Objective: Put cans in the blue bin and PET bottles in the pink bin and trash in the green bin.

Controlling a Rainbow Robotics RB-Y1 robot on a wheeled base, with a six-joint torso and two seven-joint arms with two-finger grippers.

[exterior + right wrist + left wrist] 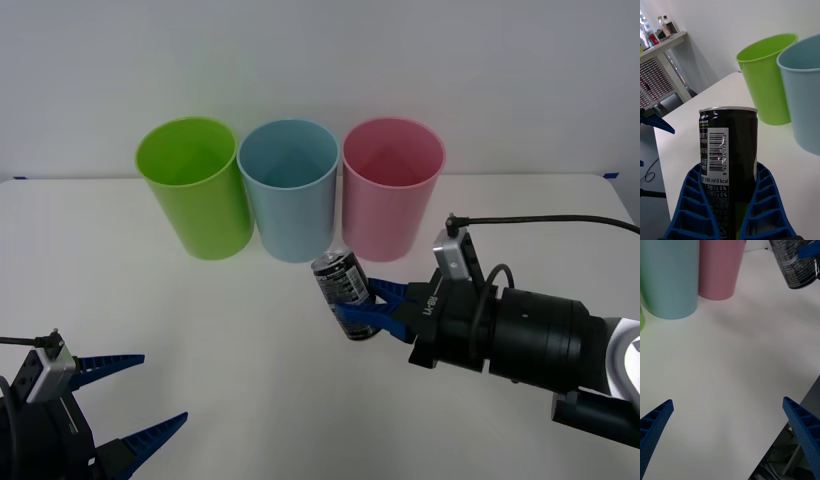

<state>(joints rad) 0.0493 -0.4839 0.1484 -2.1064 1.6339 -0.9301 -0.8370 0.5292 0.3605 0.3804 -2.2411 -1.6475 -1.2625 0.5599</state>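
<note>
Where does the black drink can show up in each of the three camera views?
Front view: can at centre, clamped in the right gripper, before the blue bin.
Right wrist view: can upright between the fingers.
Left wrist view: can at the far corner.
Shared landmark: blue bin.

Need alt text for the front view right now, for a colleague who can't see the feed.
The right gripper holds the small dark can, tilted, just in front of the blue bin and pink bin. The green bin stands leftmost in the row on the white table. The left gripper waits open at the near left corner.
</note>
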